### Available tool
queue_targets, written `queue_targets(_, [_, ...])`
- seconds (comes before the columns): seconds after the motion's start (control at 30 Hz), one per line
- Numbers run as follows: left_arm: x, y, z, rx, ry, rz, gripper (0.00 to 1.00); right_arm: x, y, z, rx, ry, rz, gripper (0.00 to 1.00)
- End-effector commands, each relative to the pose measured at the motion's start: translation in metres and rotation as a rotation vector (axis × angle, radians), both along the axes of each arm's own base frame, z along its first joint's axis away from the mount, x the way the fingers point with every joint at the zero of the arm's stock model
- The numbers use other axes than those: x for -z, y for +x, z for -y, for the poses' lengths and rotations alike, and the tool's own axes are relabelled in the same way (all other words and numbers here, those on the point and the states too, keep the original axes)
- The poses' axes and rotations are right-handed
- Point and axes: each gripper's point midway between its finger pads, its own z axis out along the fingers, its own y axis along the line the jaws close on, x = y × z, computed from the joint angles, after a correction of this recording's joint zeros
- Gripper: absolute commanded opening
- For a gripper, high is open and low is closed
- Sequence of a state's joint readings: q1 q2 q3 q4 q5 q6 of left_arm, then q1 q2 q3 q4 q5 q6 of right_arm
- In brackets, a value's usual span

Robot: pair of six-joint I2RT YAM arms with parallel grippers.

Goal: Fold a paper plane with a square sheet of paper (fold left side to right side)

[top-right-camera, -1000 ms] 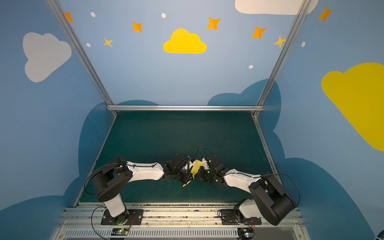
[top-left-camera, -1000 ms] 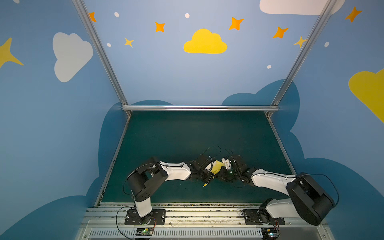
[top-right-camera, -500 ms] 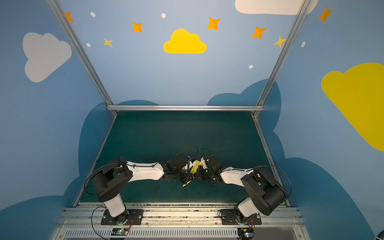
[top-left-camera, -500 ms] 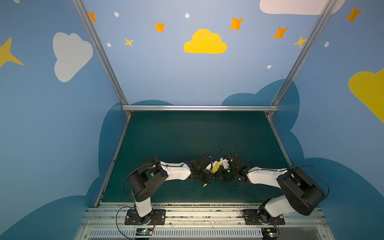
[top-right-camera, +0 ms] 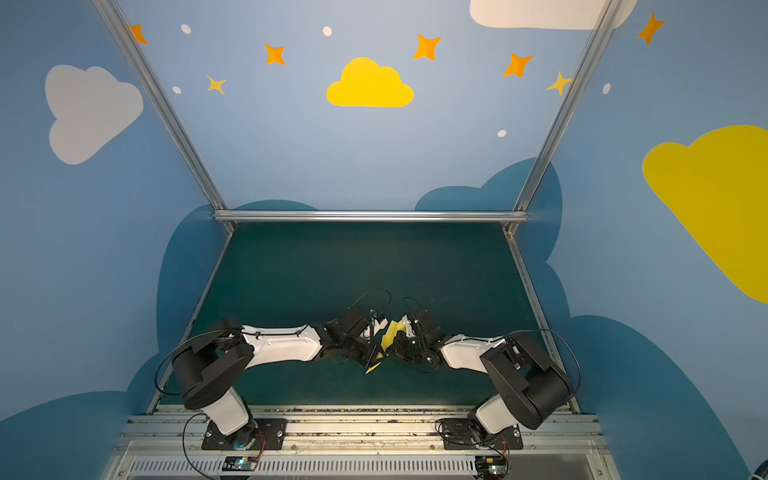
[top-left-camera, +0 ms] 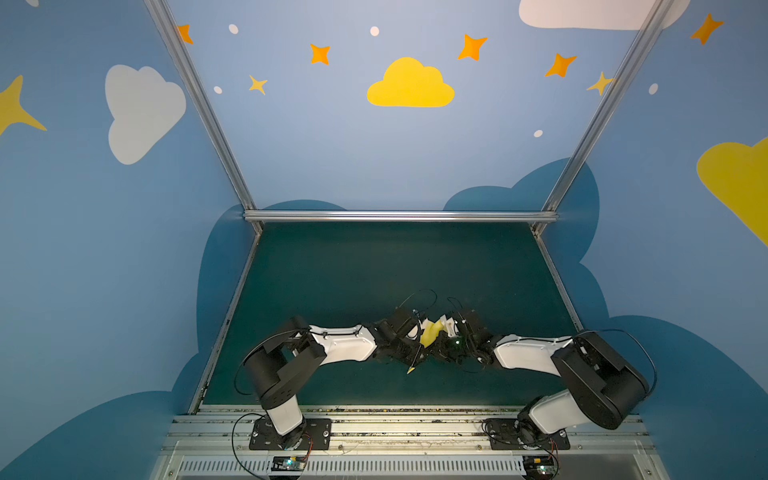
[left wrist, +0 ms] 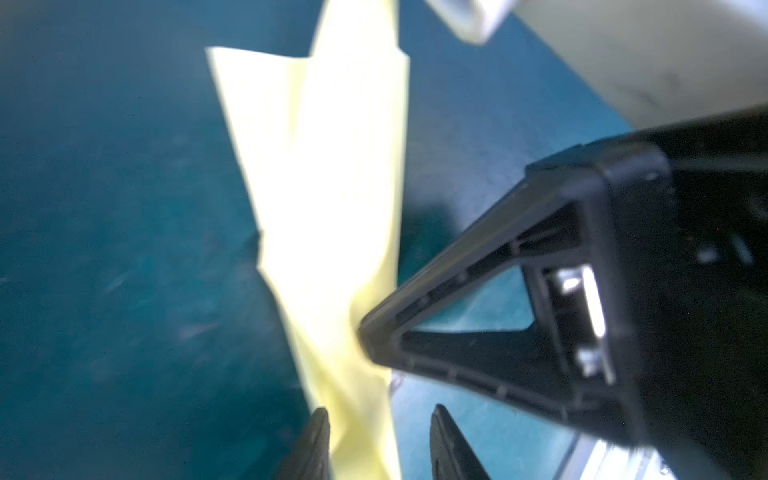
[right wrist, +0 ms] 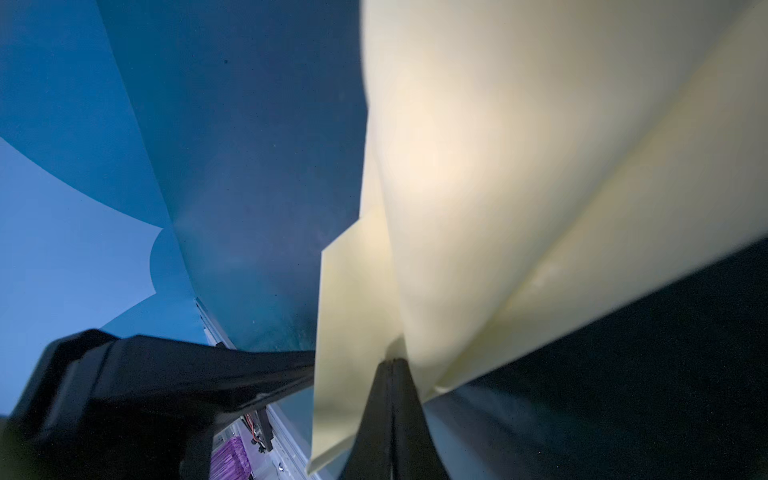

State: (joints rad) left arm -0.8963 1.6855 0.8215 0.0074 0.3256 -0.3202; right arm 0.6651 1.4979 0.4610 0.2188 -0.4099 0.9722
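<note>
I find the paper plane (top-left-camera: 430, 332), light, limp and crease-prone, held over the mat (top-left-camera: 374, 270) between both arms: right gripper (right wrist: 392, 365) pinching its layered fold, judged the firmest hold, left gripper (left wrist: 378, 411) spread around it.

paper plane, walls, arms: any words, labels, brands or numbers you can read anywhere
No text can be read in any view.
paper plane: plain pale yellow, no print.
Walls: only painted shapes, such as the yellow cloud; no words.
Small circuit board at the front rail: any marking is too small to read.
</note>
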Motion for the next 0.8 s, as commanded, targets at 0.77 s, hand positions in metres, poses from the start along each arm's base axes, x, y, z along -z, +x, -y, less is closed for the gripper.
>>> queue_targets(0.77, [-0.01, -0.025, -0.006, 0.022, -0.106, -0.054, 0.26, 0.024, -0.015, 0.022, 0.039, -0.098, -0.054, 0.0])
